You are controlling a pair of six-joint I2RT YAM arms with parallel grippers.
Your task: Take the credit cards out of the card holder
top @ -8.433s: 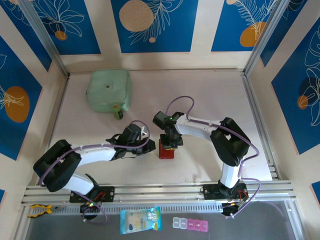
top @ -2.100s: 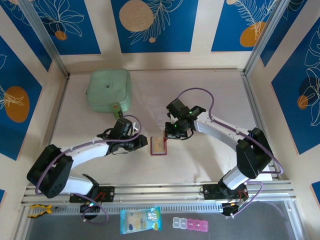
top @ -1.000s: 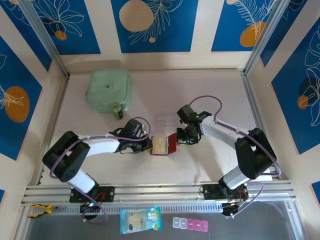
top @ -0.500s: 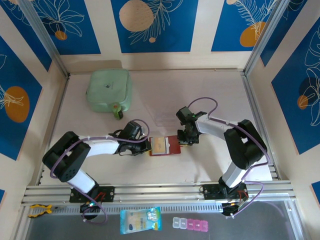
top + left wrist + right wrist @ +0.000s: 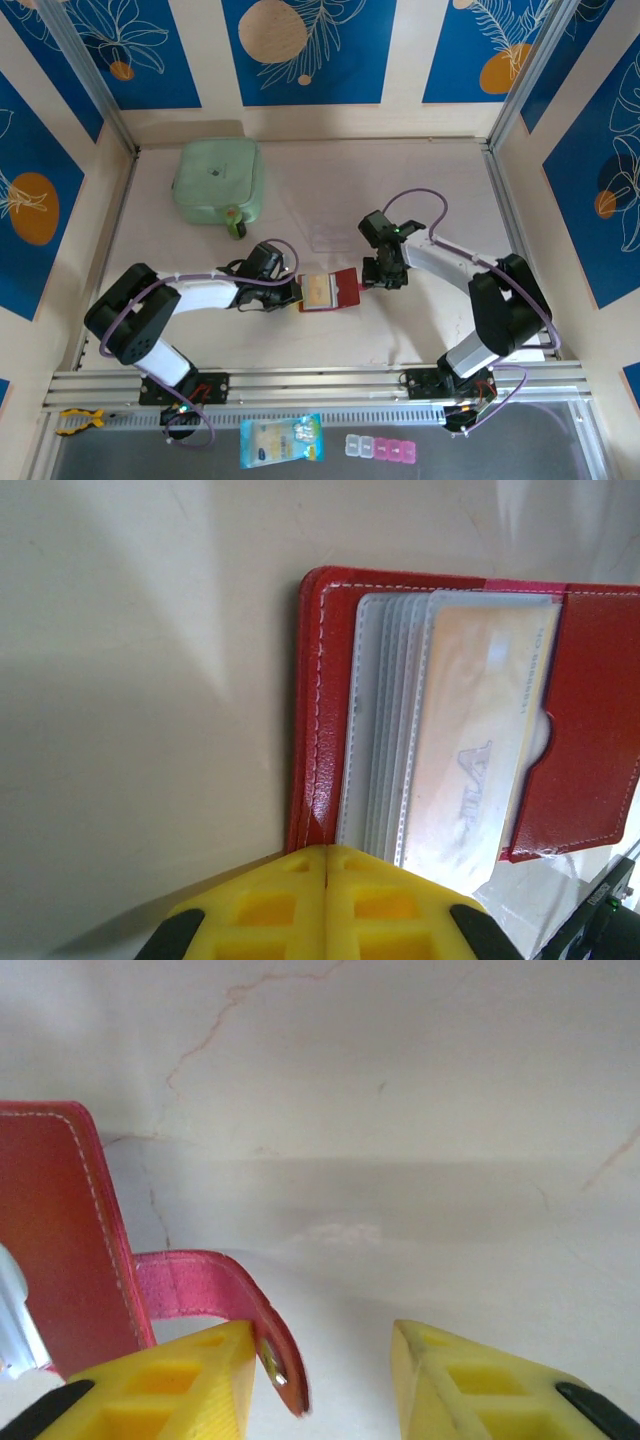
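Left pincer (image 5: 327, 865), closed, steadies the open card holder (image 5: 343, 289) on the desk (image 5: 420, 200); right pincer (image 5: 325, 1360), spread beside the closing tab (image 5: 215, 1285), should draw the yellow card (image 5: 480, 750) out flat.

Quick tally: one red card holder (image 5: 345, 291), with one yellow-orange card (image 5: 480, 740) showing through its front pocket. The clear pockets (image 5: 385, 720) behind it are a tight stack, maybe six, can't count for sure. One pale green pouch (image 5: 218, 182). Two arms: left arm (image 5: 190, 295), right arm (image 5: 450, 265). Along the front: one blue-and-white packet (image 5: 282, 440), one small yellow tool (image 5: 78, 420), and one row of pink-and-clear boxes (image 5: 380, 447), looks like five.
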